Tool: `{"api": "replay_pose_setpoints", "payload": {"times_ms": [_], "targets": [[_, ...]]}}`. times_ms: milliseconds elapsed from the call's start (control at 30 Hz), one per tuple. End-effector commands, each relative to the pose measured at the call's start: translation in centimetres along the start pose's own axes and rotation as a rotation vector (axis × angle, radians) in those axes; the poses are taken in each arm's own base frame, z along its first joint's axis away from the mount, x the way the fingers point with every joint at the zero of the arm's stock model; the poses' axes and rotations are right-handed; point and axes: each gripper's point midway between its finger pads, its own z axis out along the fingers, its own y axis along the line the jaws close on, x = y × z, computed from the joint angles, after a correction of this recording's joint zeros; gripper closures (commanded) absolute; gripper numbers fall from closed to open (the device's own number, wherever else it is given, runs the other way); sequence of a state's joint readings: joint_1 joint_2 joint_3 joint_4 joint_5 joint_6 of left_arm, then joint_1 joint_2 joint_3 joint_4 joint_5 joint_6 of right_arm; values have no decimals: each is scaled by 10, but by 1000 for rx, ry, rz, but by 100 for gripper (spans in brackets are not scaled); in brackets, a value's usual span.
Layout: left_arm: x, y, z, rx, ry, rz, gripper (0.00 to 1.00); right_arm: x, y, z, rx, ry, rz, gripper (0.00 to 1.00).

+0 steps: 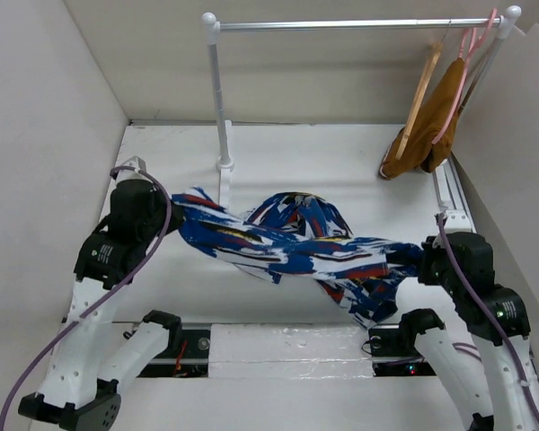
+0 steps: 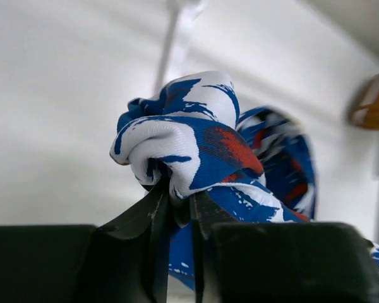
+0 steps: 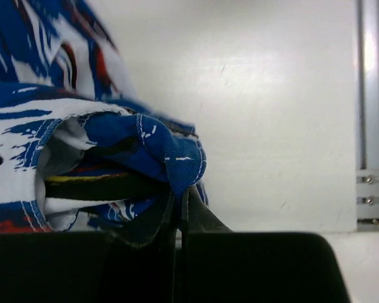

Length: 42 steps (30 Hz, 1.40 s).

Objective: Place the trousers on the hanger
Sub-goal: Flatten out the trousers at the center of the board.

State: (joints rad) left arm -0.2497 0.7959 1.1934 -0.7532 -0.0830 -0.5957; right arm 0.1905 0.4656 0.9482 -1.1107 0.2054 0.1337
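The trousers (image 1: 292, 238), bright blue with white, red and black streaks, stretch across the table between both arms, bunched in the middle. My left gripper (image 1: 172, 213) is shut on one end of them; in the left wrist view the fabric (image 2: 189, 142) bulges out above the closed gripper (image 2: 180, 199). My right gripper (image 1: 419, 259) is shut on the other end; in the right wrist view a blue hem (image 3: 170, 158) is pinched in the closed gripper (image 3: 179, 196). The tan wooden hanger (image 1: 422, 90) hangs by its hook on the rail at the back right, apart from both grippers.
A white rack with a metal rail (image 1: 341, 25) stands at the back, its left post (image 1: 220, 99) just behind the trousers. A mustard-brown garment (image 1: 431, 121) on a thin pink hanger (image 1: 467, 63) hangs beside the wooden hanger. White walls enclose the table.
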Motion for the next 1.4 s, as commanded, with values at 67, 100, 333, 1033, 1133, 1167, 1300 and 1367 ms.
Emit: {"api": "replay_pose_setpoints", "payload": {"times_ms": [67, 100, 333, 1033, 1133, 1167, 1300, 1367], "targets": [[-14, 58, -28, -291, -147, -20, 100, 11, 54, -10, -341, 83, -137, 100], [-20, 55, -30, -283, -167, -17, 100, 14, 60, -8, -370, 110, -148, 100], [-69, -30, 0, -36, -178, 22, 100, -143, 44, -15, -181, -186, -248, 100], [-57, 32, -9, -295, -191, 102, 1, 80, 67, -11, -441, 318, -93, 53], [-34, 11, 34, -208, -52, 185, 4, 57, 69, -2, -427, 278, -109, 23], [-18, 4, 57, -187, 29, 215, 6, 44, 70, 4, -421, 241, -123, 20], [10, -18, 114, -90, 146, 239, 17, 13, 63, 48, -300, 214, -152, 14], [35, -37, 140, -32, 224, 274, 18, -4, 52, 75, -213, 157, -121, 11]]}}
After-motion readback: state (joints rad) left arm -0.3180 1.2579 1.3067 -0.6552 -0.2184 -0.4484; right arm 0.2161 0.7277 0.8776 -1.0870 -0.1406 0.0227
